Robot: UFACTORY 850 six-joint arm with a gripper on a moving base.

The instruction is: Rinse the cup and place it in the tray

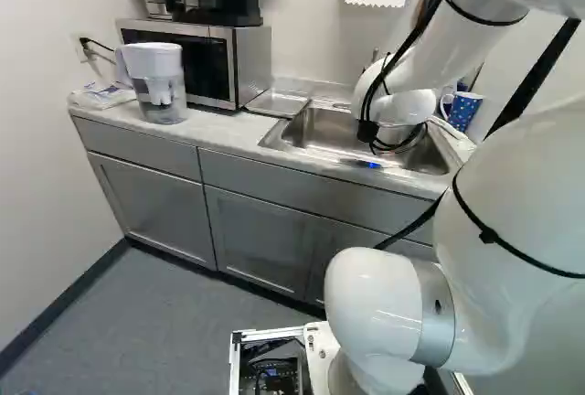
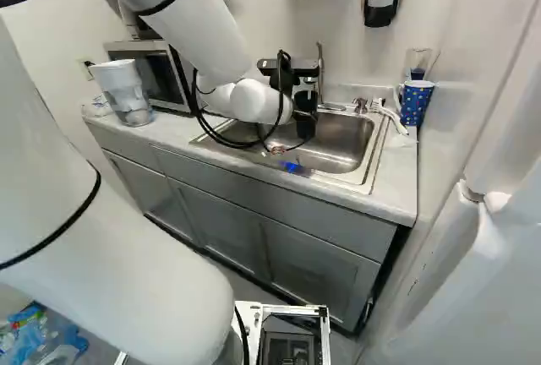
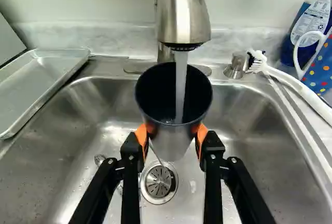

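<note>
Orange-padded fingers (image 3: 173, 135) grip a metal cup (image 3: 174, 141) from both sides above the sink (image 3: 72, 146), under the running faucet (image 3: 182, 14); wet walls could let it slip, or overfilling could splash the worktop (image 2: 390, 166).

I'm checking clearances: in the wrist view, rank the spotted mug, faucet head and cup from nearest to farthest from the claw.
1. Cup: between the claw's fingers.
2. Faucet head: above the cup, water running in.
3. Spotted mug: on the counter, beside the sink.
</note>
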